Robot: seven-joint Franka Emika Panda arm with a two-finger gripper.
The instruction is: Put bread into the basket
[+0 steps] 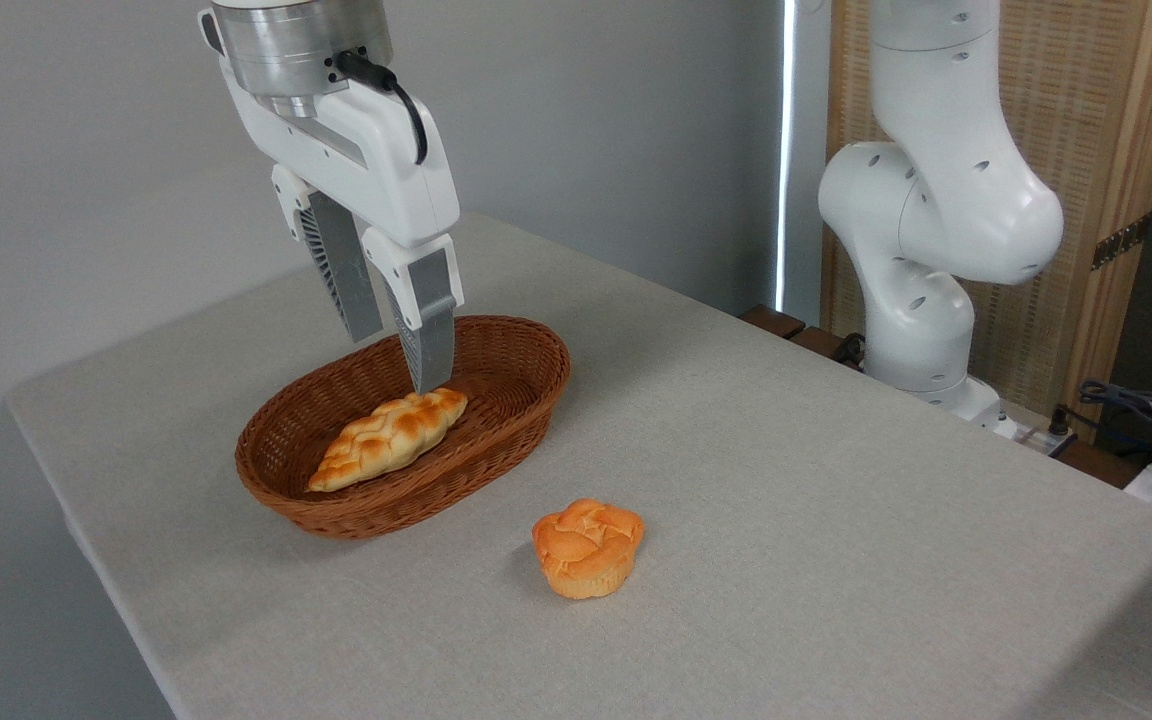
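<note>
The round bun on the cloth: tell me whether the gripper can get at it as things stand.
Probably yes. The bun sits alone on the table, outside the basket, nothing above it. The gripper hangs open over the basket.

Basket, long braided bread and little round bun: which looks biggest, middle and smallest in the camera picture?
1. Basket, clearly the biggest.
2. Braided loaf, lying inside it.
3. Round bun, smallest, though it sits nearer the camera.
</note>
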